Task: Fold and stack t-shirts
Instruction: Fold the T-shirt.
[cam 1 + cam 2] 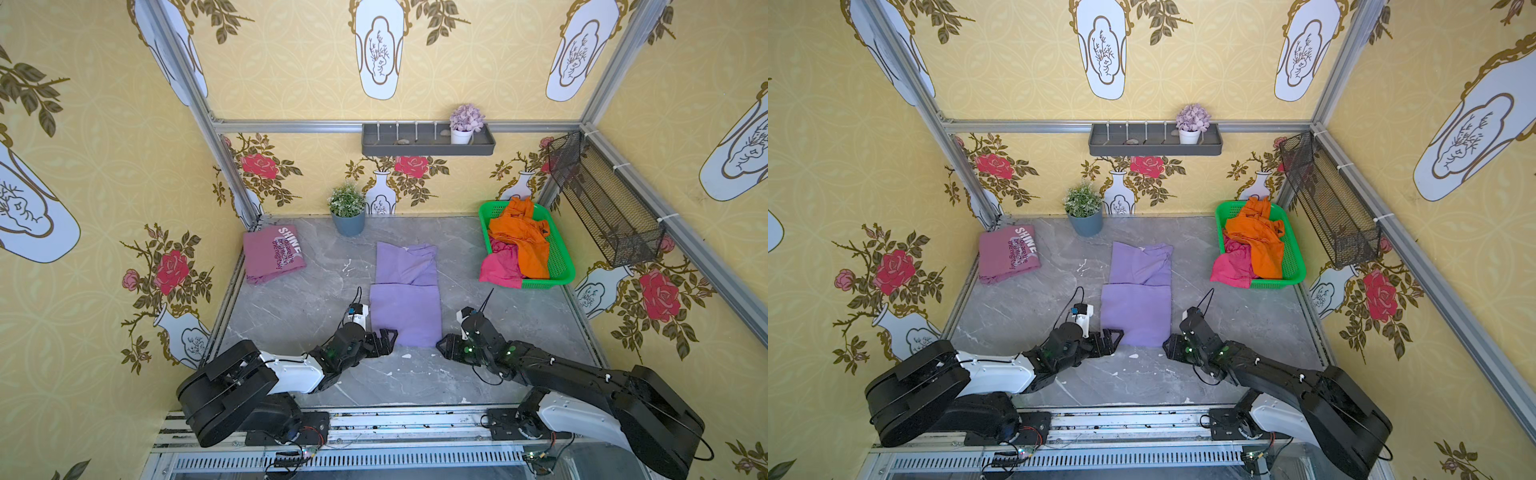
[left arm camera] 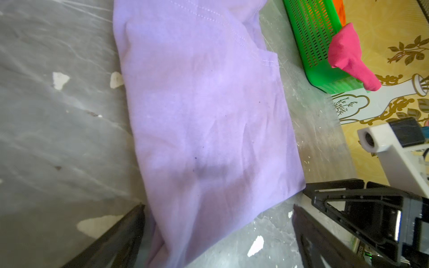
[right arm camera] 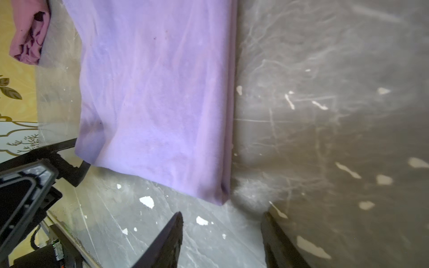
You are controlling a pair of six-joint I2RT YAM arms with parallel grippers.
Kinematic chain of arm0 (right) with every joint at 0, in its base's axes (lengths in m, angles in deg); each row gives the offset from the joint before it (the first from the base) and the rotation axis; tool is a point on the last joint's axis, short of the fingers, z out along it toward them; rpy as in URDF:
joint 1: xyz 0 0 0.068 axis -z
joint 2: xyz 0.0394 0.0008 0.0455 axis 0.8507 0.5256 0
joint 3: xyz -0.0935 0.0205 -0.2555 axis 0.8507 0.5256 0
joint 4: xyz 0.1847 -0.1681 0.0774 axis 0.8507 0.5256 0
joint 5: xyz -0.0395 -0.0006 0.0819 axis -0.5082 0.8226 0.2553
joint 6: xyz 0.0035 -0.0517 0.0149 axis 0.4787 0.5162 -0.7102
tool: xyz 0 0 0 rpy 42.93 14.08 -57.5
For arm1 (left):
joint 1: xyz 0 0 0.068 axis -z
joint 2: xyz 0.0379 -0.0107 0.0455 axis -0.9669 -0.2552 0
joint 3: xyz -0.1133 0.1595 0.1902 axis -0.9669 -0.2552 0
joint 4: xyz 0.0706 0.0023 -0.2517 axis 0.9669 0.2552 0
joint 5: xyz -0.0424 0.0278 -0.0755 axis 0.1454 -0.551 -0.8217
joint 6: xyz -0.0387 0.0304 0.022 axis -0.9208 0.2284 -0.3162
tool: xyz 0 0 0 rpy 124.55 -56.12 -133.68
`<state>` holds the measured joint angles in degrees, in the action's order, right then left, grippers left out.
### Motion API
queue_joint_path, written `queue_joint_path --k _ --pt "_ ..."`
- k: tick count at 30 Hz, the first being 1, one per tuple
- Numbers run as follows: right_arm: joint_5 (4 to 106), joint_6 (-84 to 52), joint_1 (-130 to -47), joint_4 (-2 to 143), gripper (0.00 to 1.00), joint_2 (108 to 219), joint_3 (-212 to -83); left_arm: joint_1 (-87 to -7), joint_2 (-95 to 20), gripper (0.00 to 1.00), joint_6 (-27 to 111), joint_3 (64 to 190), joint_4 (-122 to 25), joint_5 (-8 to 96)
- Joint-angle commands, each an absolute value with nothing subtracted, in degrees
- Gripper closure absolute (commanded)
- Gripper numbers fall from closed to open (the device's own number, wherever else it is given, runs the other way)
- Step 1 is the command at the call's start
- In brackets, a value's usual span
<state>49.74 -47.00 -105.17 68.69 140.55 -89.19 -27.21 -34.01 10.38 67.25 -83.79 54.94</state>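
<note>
Left gripper point(image 1: 392, 341) stands wide open astride the lavender t-shirt point(image 1: 406, 299) at its near corner. Right gripper point(image 1: 441, 347) parted, empty, just short of the other corner. Shirt lies part-folded, centre of the scuffed grey marble tabletop point(image 1: 291, 307). Folded mauve SHINE t-shirt point(image 1: 270, 255) at 10 o'clock. Green basket point(image 1: 561, 266) at 2 o'clock holds orange t-shirt point(image 1: 521, 241) and magenta t-shirt point(image 1: 500, 268). Yellow floral walls point(image 1: 104, 166).

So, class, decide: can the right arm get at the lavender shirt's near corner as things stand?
Probably yes: the right gripper sits open right before that corner of the lavender shirt, nothing between them.
</note>
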Motion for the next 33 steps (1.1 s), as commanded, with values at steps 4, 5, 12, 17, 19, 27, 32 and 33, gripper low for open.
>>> queue_joint_path --k 4,5,12,17,19,27,32,33 --pt "50.85 -48.13 -105.25 63.64 0.46 145.37 -89.3 -26.88 -37.05 0.32 8.49 66.96 -84.83 50.99" --pt "50.82 -48.19 -105.29 62.84 0.47 146.08 -89.25 -26.79 -37.22 0.37 8.57 66.91 -84.83 50.8" --pt "48.91 -47.92 -105.06 59.49 1.0 149.09 -88.06 -26.79 -37.38 0.8 8.91 66.04 -84.25 51.78" --pt "46.47 -47.57 -104.97 62.37 1.0 147.16 -87.71 -26.79 -36.36 1.0 9.01 65.15 -83.35 53.37" --pt "46.52 -47.09 -104.69 65.94 1.0 144.5 -88.05 -26.79 -35.23 1.0 9.18 64.65 -82.33 54.64" --pt "46.25 -46.75 -104.61 72.95 1.0 137.79 -88.08 -26.87 -34.4 1.0 8.68 63.6 -82.76 54.79" --pt "46.42 -47.67 -105.58 75.21 1.0 135.44 -88.94 -26.66 -31.55 1.0 7.27 64.09 -80.99 52.99" --pt "45.97 -48.15 -106.34 76.97 1.0 134.14 -89.65 -26.46 -29.65 1.0 6.8 64.15 -79.08 53.27"
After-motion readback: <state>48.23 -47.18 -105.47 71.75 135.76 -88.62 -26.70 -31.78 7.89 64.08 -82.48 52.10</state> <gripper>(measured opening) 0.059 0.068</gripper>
